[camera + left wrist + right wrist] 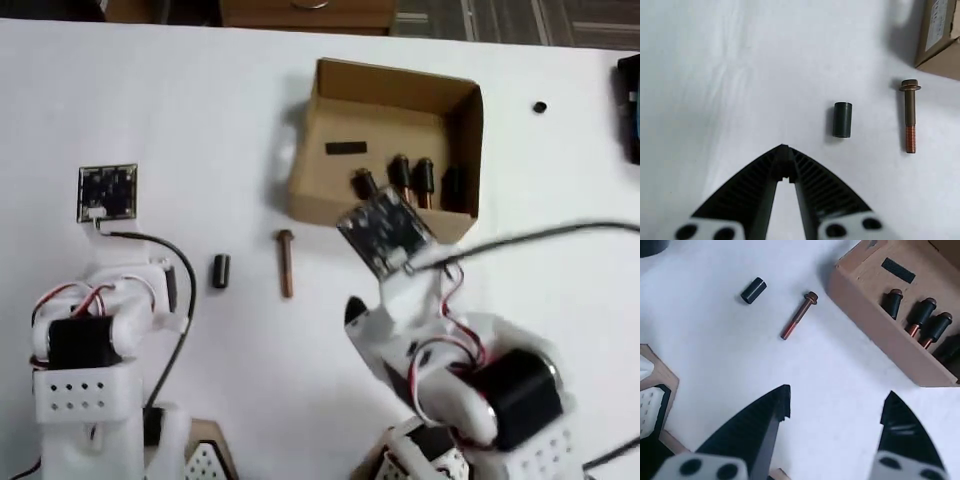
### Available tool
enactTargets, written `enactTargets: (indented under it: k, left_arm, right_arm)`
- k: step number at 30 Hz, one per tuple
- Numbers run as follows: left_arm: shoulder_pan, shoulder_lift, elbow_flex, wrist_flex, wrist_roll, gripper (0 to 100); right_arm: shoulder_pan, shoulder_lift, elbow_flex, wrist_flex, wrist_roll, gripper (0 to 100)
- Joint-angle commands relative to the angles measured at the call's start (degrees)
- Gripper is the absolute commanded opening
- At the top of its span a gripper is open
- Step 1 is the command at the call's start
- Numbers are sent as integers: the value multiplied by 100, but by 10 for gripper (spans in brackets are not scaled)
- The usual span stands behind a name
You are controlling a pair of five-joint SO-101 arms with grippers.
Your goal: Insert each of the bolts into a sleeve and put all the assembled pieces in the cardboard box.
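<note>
High view — bolt (pixel 286 264) near sleeve (pixel 221 271), assembled pieces (pixel 400 175) in cardboard box (pixel 395 85)

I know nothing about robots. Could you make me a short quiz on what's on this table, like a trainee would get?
1. True or false: the loose bolt already sits inside the black sleeve.
2. The left tool is shut. The right tool is: A) open B) shut C) holding the bolt.
3. Fill in: the assembled pieces lie in the ____.
Key: 1 false, they lie apart on the table; 2 A; 3 cardboard box.
</note>
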Motion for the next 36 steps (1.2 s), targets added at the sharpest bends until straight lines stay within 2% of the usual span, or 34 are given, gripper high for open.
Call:
enactTargets:
  k: [1, 6, 10, 18, 21, 27, 32, 36]
  left_arm:
    - [-62, -44, -127, 0, -35, 22]
    - [-62, -44, -119, -18, -35, 22]
    - [-308, -44, -145, -26, -35, 22]
    - [-1477, -35, -154, -167, -44, 22]
    - [-1873, -35, -119, -176, -44, 22]
    - [-2664, -26, -119, -185, -44, 22]
    - [-3385, -18, -110, -185, -44, 22]
    - [-3569, -18, -110, -149, -44, 22]
  right_arm:
    - [-31, -224, 237, 127, 0, 283]
    - [-31, -31, 527, -163, -18, 283]
    - [-66, 145, 484, -989, -35, 283]
    - [-1684, 1349, 501, -2598, -1626, 283]
    - [-1868, 2070, 475, -3284, -2224, 283]
    - [-2062, 3486, 246, -4646, -2716, 283]
    - [-2079, 4813, -651, -4681, -3411, 283]
    - [-2062, 5859, -1512, -4585, -3692, 283]
